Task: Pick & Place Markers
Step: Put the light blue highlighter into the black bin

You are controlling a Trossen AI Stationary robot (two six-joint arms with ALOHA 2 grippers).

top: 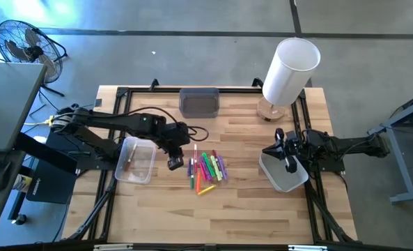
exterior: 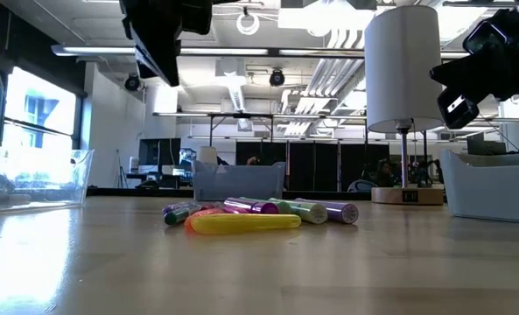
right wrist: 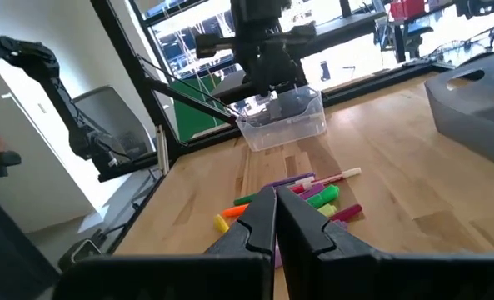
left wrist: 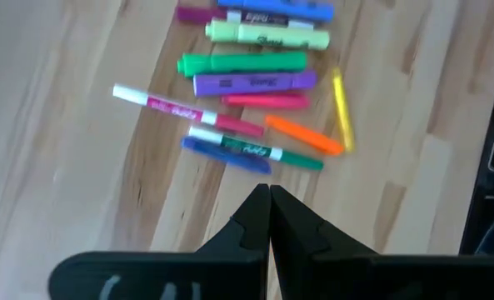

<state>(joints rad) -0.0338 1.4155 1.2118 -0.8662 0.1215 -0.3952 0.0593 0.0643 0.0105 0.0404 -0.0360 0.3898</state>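
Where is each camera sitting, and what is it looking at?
High view: above the table, looking straight down; both arms show, left tool beside the markers.
Low view: at tabletop height, looking level across at the markers; arms hang in from above.
Left wrist view: on the left arm, looking down at the markers past its shut tool.
Right wrist view: on the right arm, looking across past its shut tool toward the clear bin.
All four share the markers.

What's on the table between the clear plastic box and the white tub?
In the high view, the pile of coloured markers lies on the wood between the clear plastic box and the white tub, with the shut left gripper above the gap.
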